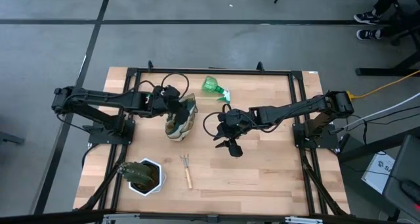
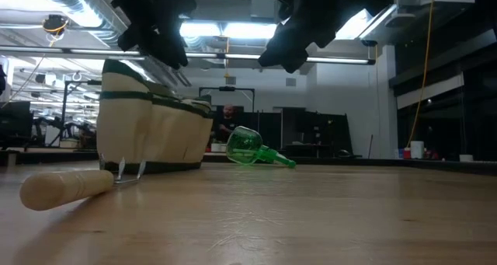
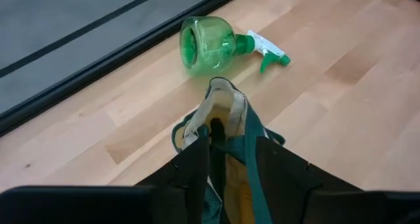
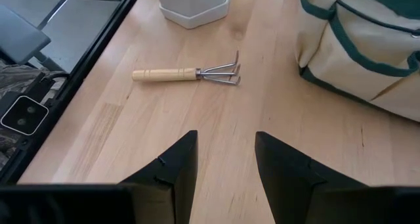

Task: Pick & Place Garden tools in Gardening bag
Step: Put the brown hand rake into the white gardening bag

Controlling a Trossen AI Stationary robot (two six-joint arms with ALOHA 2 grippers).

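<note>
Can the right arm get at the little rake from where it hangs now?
Probably yes: the right gripper hangs open above bare table, and the rake lies unobstructed ahead, apart from the pot and bag.

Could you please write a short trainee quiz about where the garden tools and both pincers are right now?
1. True or false: the spray bottle stands upright.
2. Which tool lies nearest the white pot? A) little rake B) spray bottle
3. Fill in: the left pincer is over the ____.

Key:
1. False; it lies on its side.
2. A.
3. Gardening bag. The right pincer, open and empty, hangs over bare table.
</note>
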